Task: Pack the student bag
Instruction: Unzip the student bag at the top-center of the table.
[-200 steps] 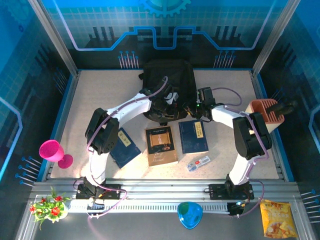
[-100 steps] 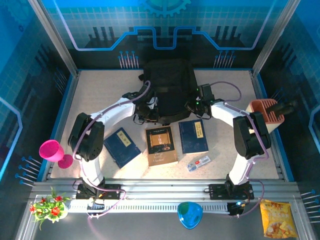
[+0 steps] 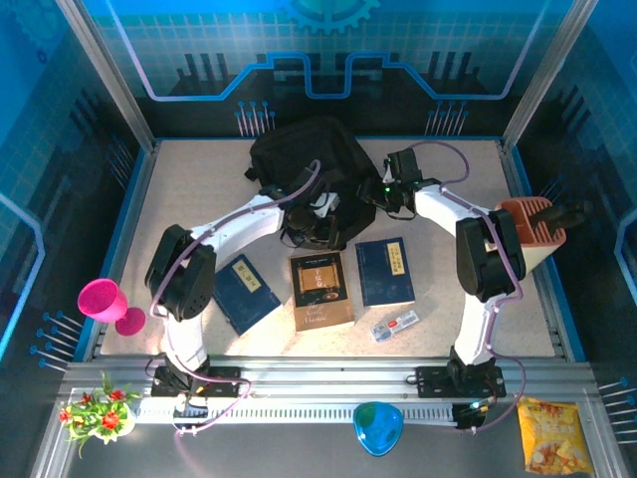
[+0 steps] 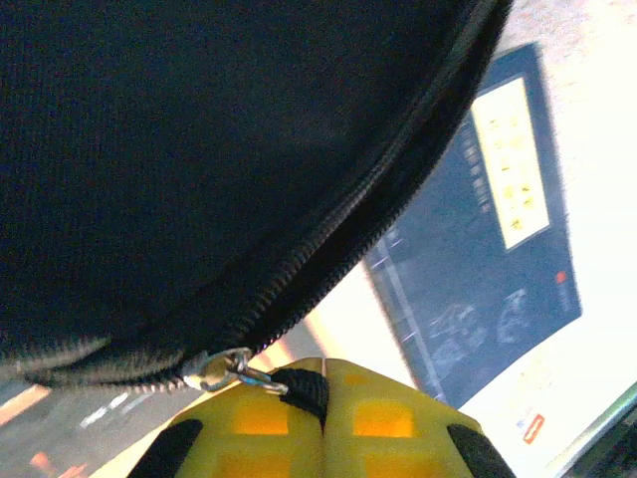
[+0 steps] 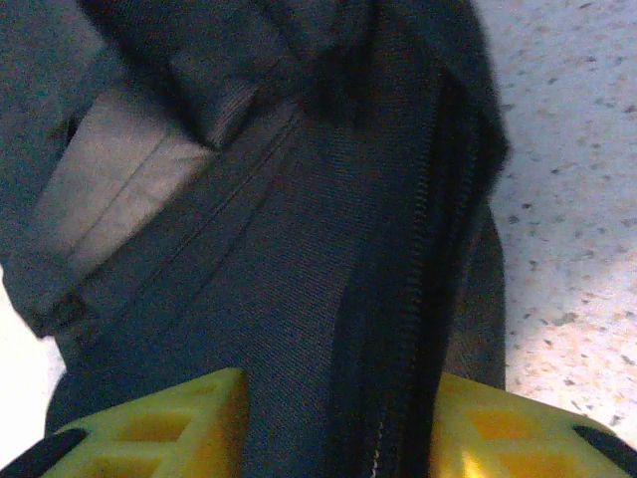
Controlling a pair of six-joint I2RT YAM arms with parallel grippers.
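Observation:
The student bag (image 3: 304, 164) is a black soft backpack lying at the back middle of the table. My left gripper (image 3: 323, 214) is at its front edge, shut on the black zipper pull tab (image 4: 299, 390) that hangs from the metal slider (image 4: 214, 370); the zipper line (image 4: 378, 224) runs up and to the right. My right gripper (image 3: 383, 194) is at the bag's right side. Its yellow fingers (image 5: 159, 423) stand apart, open, with bag fabric and a zipper seam (image 5: 423, 259) lying between them.
A dark blue book (image 3: 246, 291), a brown book (image 3: 320, 289) and another dark blue book (image 3: 385, 270) lie in front of the bag, with a small white packet (image 3: 395, 325) nearer. An orange holder (image 3: 532, 229) stands right, a pink cup (image 3: 107, 304) left.
The bag has shifted left and bunched up. My left gripper moved right along its front edge, still shut. The right gripper's fingers have spread apart and moved slightly toward the back.

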